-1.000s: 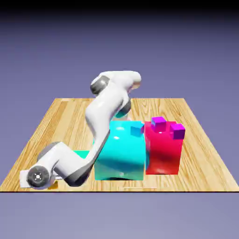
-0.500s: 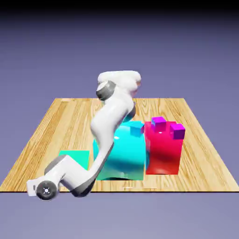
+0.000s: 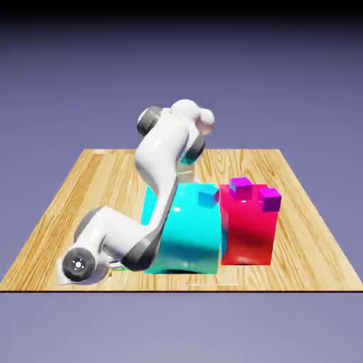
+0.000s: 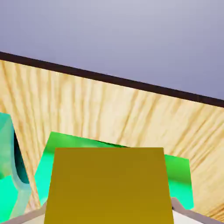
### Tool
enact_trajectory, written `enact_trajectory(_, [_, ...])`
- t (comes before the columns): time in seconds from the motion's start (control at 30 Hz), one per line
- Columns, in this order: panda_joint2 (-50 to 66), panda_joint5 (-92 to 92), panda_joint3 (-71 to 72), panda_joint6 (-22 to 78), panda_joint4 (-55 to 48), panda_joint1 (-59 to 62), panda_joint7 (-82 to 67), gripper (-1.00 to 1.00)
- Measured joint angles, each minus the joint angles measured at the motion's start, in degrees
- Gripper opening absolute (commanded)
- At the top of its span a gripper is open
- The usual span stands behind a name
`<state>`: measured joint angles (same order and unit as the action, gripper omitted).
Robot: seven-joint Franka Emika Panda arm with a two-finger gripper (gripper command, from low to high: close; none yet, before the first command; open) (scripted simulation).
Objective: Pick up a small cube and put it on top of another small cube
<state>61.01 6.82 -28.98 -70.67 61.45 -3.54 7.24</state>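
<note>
Wood table (image 3: 298, 248), blue-violet backdrop, gripper (image 4: 109, 214) clamped on yellow cube (image 4: 109, 188), green slab (image 4: 70, 148) behind.

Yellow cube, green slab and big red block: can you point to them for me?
yellow cube (image 4: 107, 186): hand view, middle of its broad yellow face.
green slab (image 4: 65, 142): hand view, bare strip above the cube.
big red block (image 3: 247, 230): exterior view, middle of its front face.

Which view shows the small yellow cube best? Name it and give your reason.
The hand view: the small yellow cube fills its lower middle, large, one broad face showing, with the flat green slab behind it. In the exterior view the arm's lower end covers that spot, so the cube does not show at all.
</note>
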Motion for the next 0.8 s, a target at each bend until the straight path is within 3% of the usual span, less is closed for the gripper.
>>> enact_trajectory(0.8, [-45.76, -28.67, 46.9, 6.68, 40.69, -4.79, 19.51, -1.0])
